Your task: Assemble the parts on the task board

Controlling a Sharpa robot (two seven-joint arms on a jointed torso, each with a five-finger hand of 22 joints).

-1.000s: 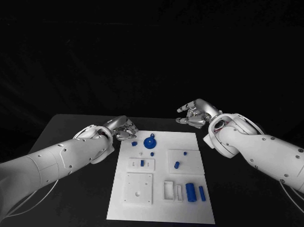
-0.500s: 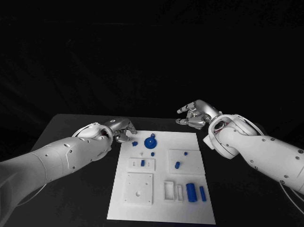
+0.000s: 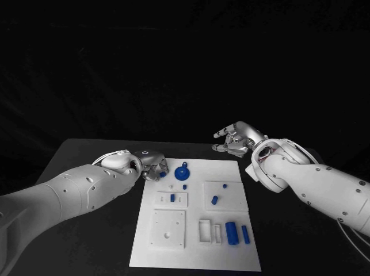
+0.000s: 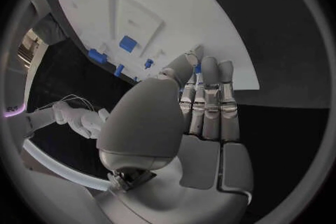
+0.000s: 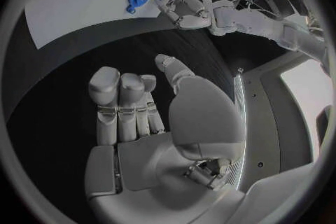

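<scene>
On the black table, as seen from the head view, the white task board lies between both arms. The left hand is held at the board's far left corner, fingers curled around a small blue part; the round blue part sits just beside the fingertips. The right hand hovers off the board, fingers loosely spread, nothing held.

In the left wrist view, the left hand is seen with a sliver of blue between thumb and fingertips, over the board's edge. The part is not gripped yet and still lies on the board.

In the right wrist view, the right hand is seen empty above bare table.
</scene>
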